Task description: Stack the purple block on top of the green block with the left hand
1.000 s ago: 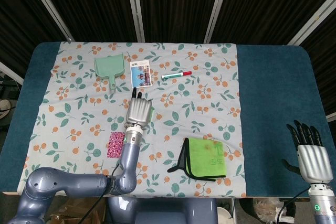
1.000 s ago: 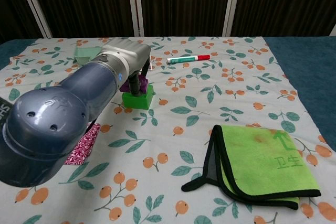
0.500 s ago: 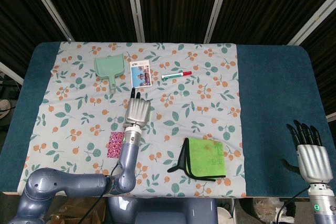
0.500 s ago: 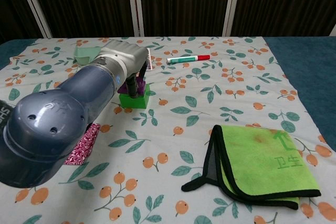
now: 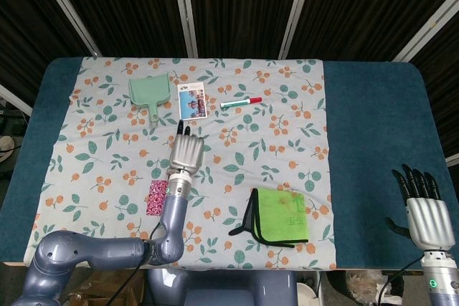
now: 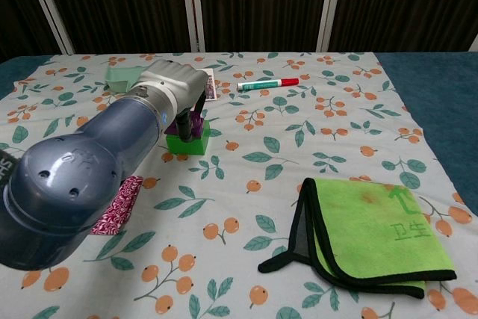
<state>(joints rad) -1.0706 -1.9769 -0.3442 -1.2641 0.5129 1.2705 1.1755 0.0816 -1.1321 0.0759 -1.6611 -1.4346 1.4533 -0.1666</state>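
Note:
In the chest view the purple block sits on top of the green block on the flowered cloth. My left hand reaches over the stack, and its dark fingers pinch the purple block from both sides. From the head view my left hand covers both blocks. My right hand hangs over the blue table's near right corner, fingers straight and apart, holding nothing.
A mint dustpan, a photo card and a red-and-green marker lie at the back. A folded green cloth lies front right of the stack, and a pink patterned packet sits beside my left forearm.
My left hand has drifted a little to the left and toward me, and the purple and green blocks moved left with it. The right hand stayed still.

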